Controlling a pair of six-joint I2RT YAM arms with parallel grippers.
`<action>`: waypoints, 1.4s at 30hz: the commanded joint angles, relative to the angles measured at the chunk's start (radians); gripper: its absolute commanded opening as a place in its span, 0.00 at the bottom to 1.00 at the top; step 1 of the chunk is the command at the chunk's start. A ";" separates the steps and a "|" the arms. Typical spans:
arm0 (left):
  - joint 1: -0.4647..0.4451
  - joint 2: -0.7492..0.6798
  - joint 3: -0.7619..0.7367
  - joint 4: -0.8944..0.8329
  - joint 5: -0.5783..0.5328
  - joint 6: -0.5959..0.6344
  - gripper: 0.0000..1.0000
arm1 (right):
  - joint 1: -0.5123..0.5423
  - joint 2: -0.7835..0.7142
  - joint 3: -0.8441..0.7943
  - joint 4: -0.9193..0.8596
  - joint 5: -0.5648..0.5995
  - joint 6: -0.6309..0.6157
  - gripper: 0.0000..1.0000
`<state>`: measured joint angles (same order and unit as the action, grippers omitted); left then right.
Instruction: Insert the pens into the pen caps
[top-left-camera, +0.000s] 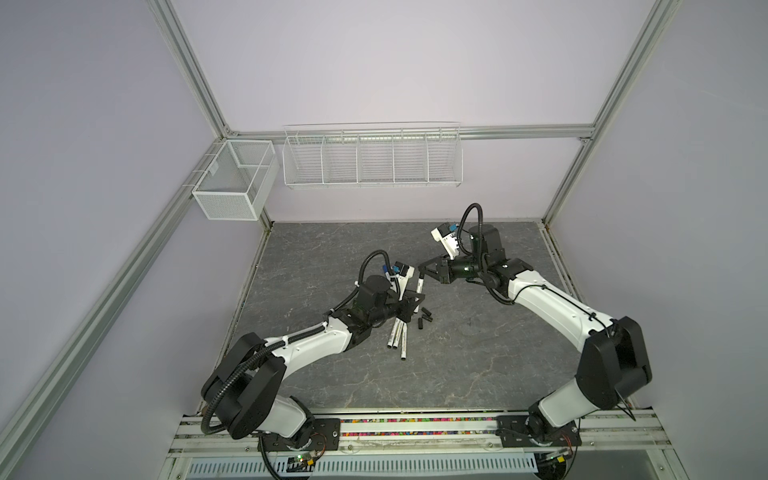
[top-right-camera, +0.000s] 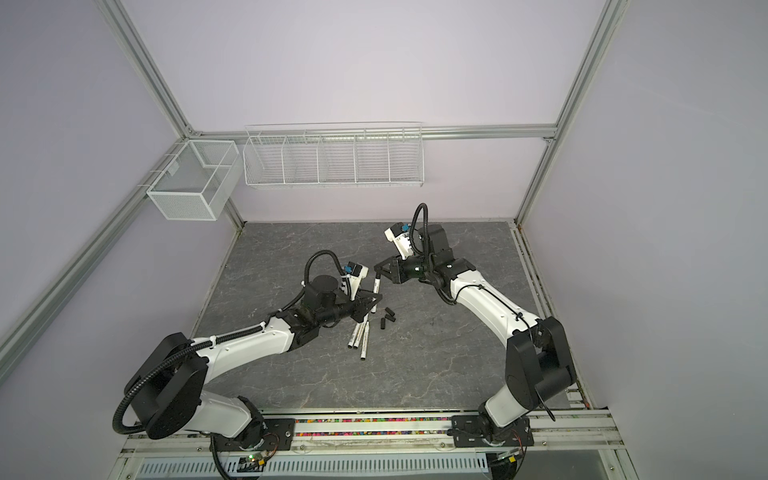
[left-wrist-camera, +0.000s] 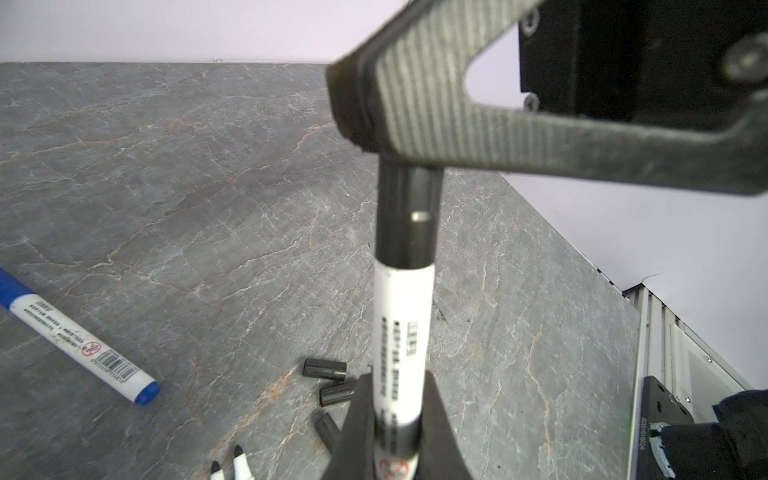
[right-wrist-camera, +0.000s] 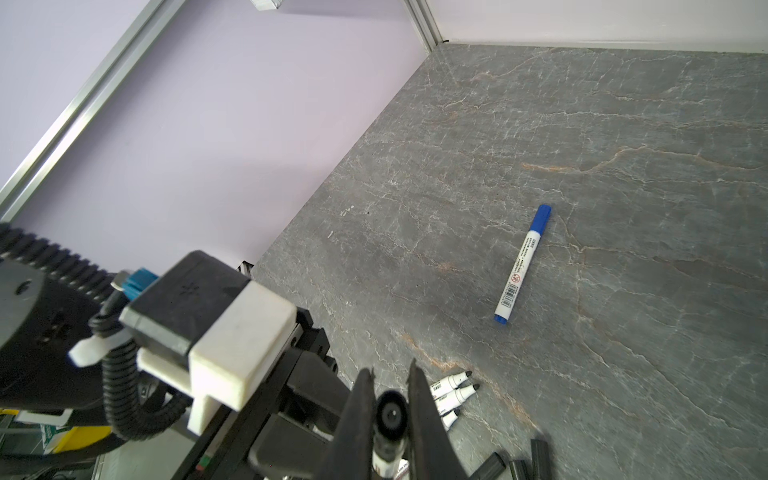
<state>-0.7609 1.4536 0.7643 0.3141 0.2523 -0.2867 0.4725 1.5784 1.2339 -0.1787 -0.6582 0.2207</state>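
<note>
My left gripper (left-wrist-camera: 398, 376) is shut on the lower barrel of a white pen (left-wrist-camera: 400, 324), holding it raised off the table and tilted. A black pen cap (left-wrist-camera: 405, 216) sits over that pen's upper end. My right gripper (right-wrist-camera: 390, 374) is shut on this cap (right-wrist-camera: 390, 411). Both top views show the two grippers meeting at the held pen (top-left-camera: 419, 286) (top-right-camera: 376, 286). Three uncapped pens (right-wrist-camera: 455, 390) lie side by side on the table (top-left-camera: 397, 336). Three loose black caps (left-wrist-camera: 325, 368) lie beside them (top-left-camera: 424, 320).
A blue-capped pen (right-wrist-camera: 521, 266) lies alone on the grey marbled table (right-wrist-camera: 602, 145). On the back wall hangs a white wire rack (top-left-camera: 372, 160), and on the left wall a mesh basket (top-left-camera: 232, 183). Aluminium frame posts border the table.
</note>
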 joint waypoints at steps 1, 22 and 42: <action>0.071 -0.049 0.049 0.241 -0.139 -0.086 0.00 | 0.055 0.051 -0.040 -0.346 -0.066 -0.099 0.07; 0.145 -0.049 0.019 0.315 -0.227 -0.197 0.00 | 0.032 0.046 -0.099 -0.370 -0.055 -0.089 0.07; 0.202 -0.008 0.061 0.377 -0.225 -0.231 0.00 | 0.119 0.058 -0.082 -0.489 0.049 -0.200 0.07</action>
<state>-0.7128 1.4776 0.7265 0.3603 0.3099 -0.3733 0.5297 1.6051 1.2304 -0.2012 -0.5350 0.0921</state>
